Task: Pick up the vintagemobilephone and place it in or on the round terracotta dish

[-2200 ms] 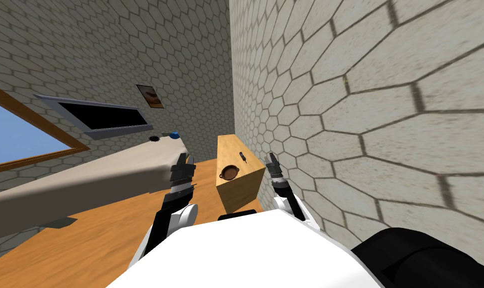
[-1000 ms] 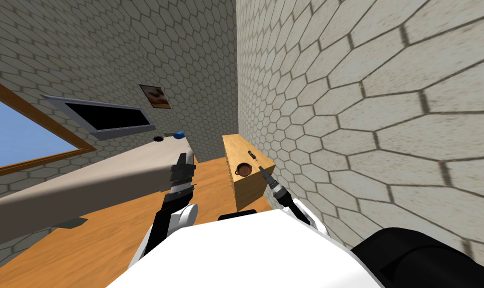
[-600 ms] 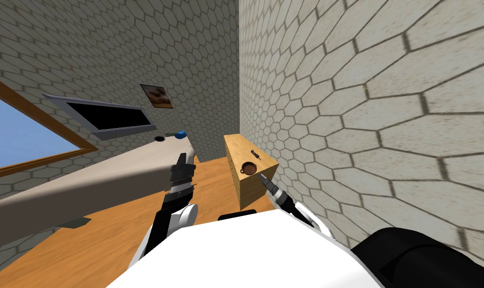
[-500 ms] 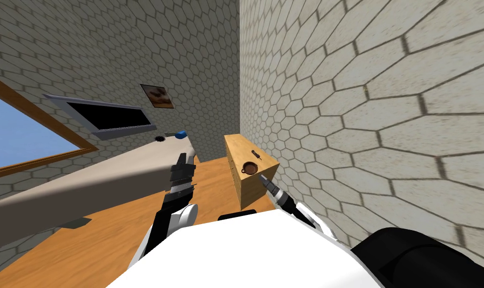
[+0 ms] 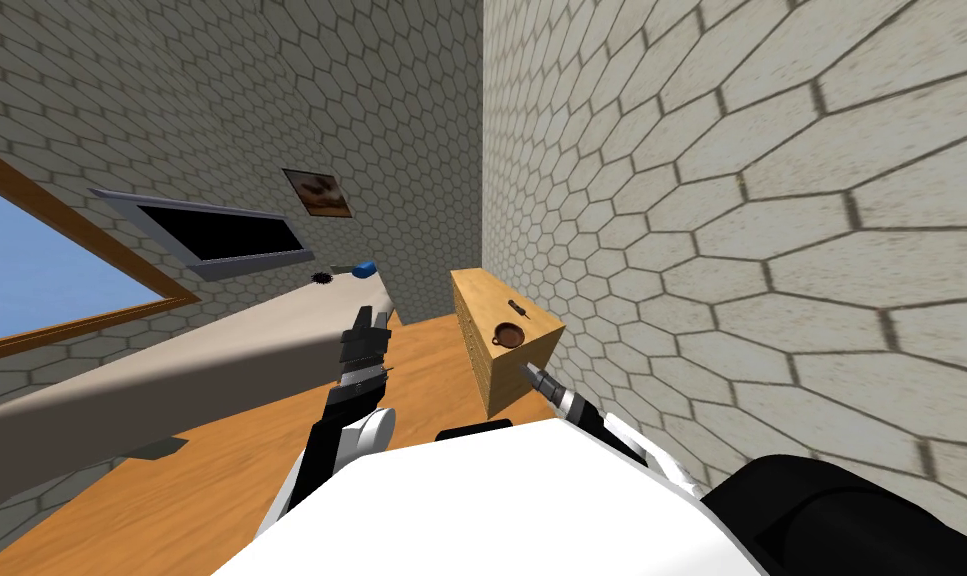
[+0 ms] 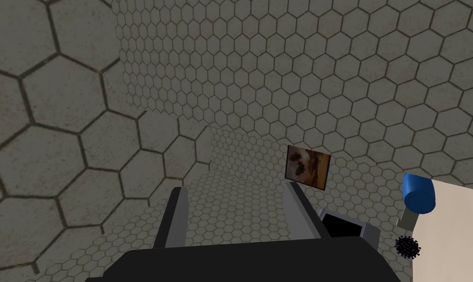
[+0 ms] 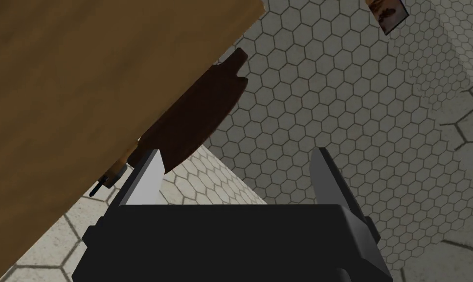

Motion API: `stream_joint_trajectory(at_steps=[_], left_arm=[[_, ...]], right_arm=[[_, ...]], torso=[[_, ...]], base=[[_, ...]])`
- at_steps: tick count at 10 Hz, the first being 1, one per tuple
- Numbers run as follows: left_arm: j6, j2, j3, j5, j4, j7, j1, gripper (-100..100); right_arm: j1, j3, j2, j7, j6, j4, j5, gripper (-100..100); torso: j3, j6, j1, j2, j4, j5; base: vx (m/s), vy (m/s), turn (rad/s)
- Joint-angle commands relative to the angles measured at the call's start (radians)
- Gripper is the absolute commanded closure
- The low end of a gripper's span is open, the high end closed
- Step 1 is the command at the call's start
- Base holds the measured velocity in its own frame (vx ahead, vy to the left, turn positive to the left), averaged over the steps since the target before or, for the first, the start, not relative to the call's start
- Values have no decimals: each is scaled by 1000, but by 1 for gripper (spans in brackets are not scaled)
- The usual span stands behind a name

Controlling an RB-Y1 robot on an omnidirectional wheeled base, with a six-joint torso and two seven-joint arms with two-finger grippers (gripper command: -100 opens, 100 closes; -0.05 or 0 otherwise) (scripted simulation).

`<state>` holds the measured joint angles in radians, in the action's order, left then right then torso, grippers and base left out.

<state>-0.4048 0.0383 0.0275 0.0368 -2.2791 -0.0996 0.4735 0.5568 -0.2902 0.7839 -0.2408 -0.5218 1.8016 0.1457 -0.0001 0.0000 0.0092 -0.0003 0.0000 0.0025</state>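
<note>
Light wooden cabinet [image 5: 479,292] against hexagon-tiled wall [image 5: 721,200] bears a round brown dish [image 5: 509,335] and, seemingly, a small dark phone [image 5: 516,306], apart. Right gripper [image 7: 237,156] and left gripper [image 6: 235,188] both gape.

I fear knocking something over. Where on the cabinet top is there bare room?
The far end of the cabinet top, beyond the phone, is bare, as is the strip beside the phone on the room side. The near end is crowded: the dish sits at the edge, the phone close behind it.

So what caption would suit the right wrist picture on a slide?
Open right tool beside the wooden cabinet, whose top holds a dark brown dish and small phone.
</note>
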Motion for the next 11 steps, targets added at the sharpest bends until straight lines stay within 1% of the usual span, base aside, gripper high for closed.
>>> stream_joint_trajectory(at_steps=[1,2,3,4,5,6,7,8,9,10,11], left_arm=[[0,0,0,0,0,0,0,0],[0,0,0,0,0,0,0,0],[0,0,0,0,0,0,0,0],[0,0,0,0,0,0,0,0],[0,0,0,0,0,0,0,0],[0,0,0,0,0,0,0,0],[0,0,0,0,0,0,0,0],[0,0,0,0,0,0,0,0],[0,0,0,0,0,0,0,0],[0,0,0,0,0,0,0,0],[0,0,0,0,0,0,0,0]], right_arm=[[7,-34,50,-27,3,-50,9,-100],[7,-34,78,-27,3,-50,9,-100],[20,-63,111,-50,1,-94,16,-100],[20,-63,135,-50,1,-95,16,-100],[20,-63,145,-50,1,-95,16,-100],[32,-93,185,-70,-2,-142,20,-100],[32,-93,207,-70,-2,-142,20,-100],[46,-123,245,-89,-5,-179,22,-100],[46,-123,268,-89,-5,-190,22,-100],[60,-153,295,-105,-9,-224,22,-100],[60,-153,327,-105,-9,-234,22,-100]], torso=[[0,0,0,0,0,0],[0,0,1,0,0,0],[0,0,-1,0,0,0],[0,0,-1,0,0,-1],[0,0,-2,-1,0,0],[-1,0,-5,-1,0,-1],[-1,0,-4,-1,0,-1],[-1,0,-4,-1,0,-1],[-1,0,0,-2,0,0],[-1,0,0,-2,0,0],[-2,0,0,-3,-1,0]], base=[[-8,161,-10],[-4,123,-16],[10,128,-5],[13,124,-15],[12,59,-2],[20,87,8],[21,102,-16],[32,159,1],[33,145,-13],[52,155,6],[48,107,-10]])
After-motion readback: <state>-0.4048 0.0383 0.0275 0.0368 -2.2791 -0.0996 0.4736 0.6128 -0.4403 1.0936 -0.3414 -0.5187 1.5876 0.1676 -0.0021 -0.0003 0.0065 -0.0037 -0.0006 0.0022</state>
